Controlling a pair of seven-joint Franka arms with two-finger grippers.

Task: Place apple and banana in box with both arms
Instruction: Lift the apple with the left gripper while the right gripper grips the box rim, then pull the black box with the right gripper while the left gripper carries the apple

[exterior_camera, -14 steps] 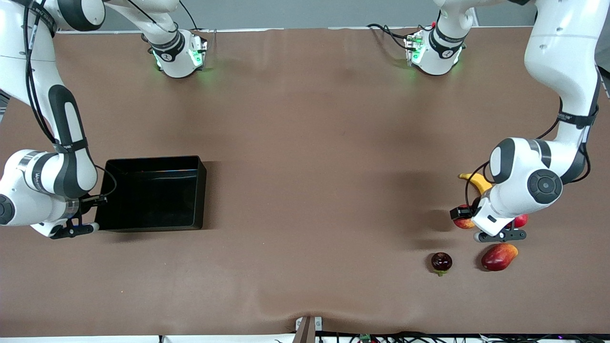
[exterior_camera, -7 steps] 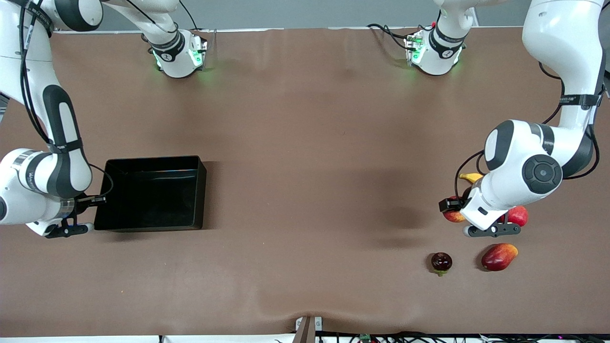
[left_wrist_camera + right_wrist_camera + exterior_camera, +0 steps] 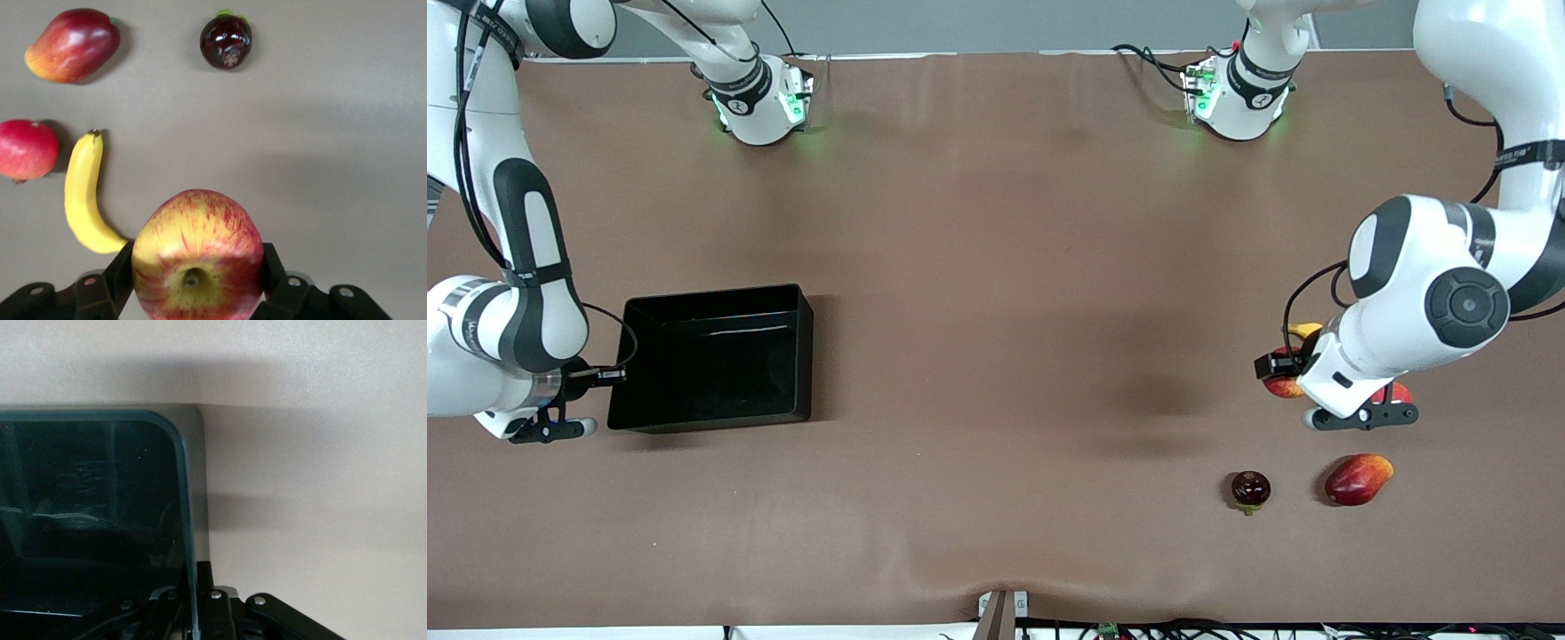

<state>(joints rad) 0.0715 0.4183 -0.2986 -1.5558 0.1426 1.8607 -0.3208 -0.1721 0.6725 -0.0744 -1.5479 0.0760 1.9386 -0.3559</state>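
Observation:
My left gripper (image 3: 1288, 373) is shut on the apple (image 3: 1280, 386), red with yellow streaks, and holds it in the air over the table beside the banana. In the left wrist view the apple (image 3: 197, 257) sits between the black fingers (image 3: 119, 268). The yellow banana (image 3: 83, 197) lies on the table below; only its tip (image 3: 1305, 331) shows in the front view. The black box (image 3: 805, 356) stands toward the right arm's end. My right gripper (image 3: 605, 375) is shut on the box's end wall (image 3: 188, 493).
A uniformly red round fruit (image 3: 25, 149) lies beside the banana, partly hidden under the left arm in the front view (image 3: 1398, 391). A red-orange mango-like fruit (image 3: 1357, 478) and a dark purple round fruit (image 3: 1250, 489) lie nearer the front camera.
My left gripper has risen with the apple and drifted away from the two near fruits. My right gripper has just closed on the box.

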